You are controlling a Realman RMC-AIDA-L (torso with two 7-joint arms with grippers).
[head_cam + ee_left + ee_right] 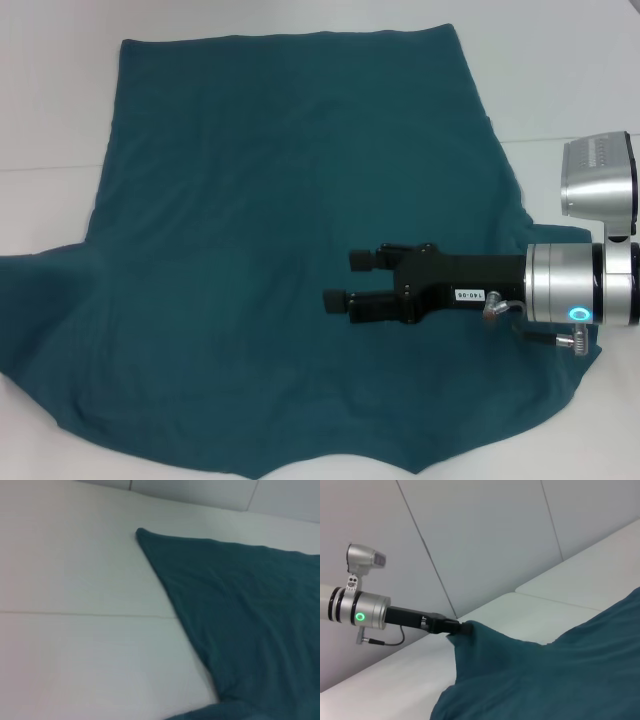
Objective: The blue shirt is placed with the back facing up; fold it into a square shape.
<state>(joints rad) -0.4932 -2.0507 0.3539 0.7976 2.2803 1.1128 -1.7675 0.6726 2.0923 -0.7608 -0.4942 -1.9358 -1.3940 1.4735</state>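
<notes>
Centrally, the blue shirt [270, 220] lay spread plain-side up on the white desk [560, 70]. The right hand [345, 280] hovered over its right part, fingers released. The left hand [465, 628] was clenched on a lifted shirt edge.

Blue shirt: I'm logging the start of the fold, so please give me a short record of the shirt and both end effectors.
shirt: blue shirt, spread out, plain side up, unfolded
right end effector: open, over the shirt's right half, pointing toward the robot's left
left end effector: outside the head view; right wrist view shows it shut on a raised peak of the shirt
surface: white table
</notes>
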